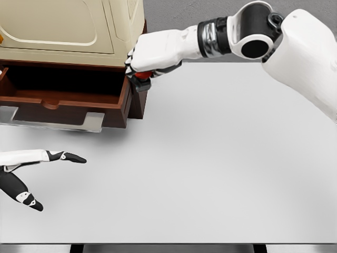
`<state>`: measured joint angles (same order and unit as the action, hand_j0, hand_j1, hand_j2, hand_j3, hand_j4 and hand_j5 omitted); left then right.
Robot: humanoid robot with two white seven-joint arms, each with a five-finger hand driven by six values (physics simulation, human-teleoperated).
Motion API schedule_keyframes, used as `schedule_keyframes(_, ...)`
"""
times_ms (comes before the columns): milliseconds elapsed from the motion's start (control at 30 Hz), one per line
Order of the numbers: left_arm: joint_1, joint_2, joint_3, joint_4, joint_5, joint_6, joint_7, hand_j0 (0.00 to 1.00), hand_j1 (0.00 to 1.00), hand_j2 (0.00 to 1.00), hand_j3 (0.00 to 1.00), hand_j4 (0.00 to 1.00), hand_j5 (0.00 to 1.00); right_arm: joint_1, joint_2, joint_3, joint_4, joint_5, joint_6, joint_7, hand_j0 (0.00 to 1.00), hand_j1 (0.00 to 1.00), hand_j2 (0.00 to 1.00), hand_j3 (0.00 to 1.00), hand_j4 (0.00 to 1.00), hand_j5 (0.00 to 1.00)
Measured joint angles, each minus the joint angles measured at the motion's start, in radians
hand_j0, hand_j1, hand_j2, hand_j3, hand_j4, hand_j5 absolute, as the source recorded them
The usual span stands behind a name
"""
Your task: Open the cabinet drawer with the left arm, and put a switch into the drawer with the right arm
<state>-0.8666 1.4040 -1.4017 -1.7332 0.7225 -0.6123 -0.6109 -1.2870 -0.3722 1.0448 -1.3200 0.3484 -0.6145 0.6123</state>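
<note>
A cream-topped brown cabinet (68, 31) stands at the back left of the white table (210, 158). Its brown drawer (79, 103) is pulled out, and the inside looks dark. My right hand (145, 58) reaches in from the upper right and hovers at the drawer's right front corner. Its fingers are curled around a small switch (142, 78) with a red button and a dark body, mostly hidden by the fingers. My left hand (42, 176) is low at the left edge, below the drawer, fingers spread and holding nothing.
A translucent grey plate (52, 120) lies under the drawer front. The table's front edge (168, 243) runs along the bottom of the view.
</note>
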Motion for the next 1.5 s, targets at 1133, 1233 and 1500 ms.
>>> schedule_keyframes(1133,0.001,-0.006,-0.001,0.005,-0.005,0.000,0.000,1.00,1.00,1.00,1.00,1.00,1.00,-0.080,0.360,0.021,0.303,0.023,0.001,-0.001,0.49,0.49,0.49,0.49,0.49,0.49)
schedule_keyframes(1233,0.001,-0.006,-0.001,0.007,-0.005,0.000,0.000,1.00,1.00,1.00,1.00,1.00,1.00,-0.081,0.365,0.017,0.318,0.035,0.001,-0.001,0.67,0.67,0.67,0.67,0.67,0.67)
schedule_keyframes(1500,0.001,-0.006,-0.001,0.008,-0.005,0.000,0.000,1.00,1.00,1.00,1.00,1.00,1.00,-0.081,0.372,0.010,0.326,0.084,0.001,-0.001,1.00,1.00,1.00,1.00,1.00,1.00)
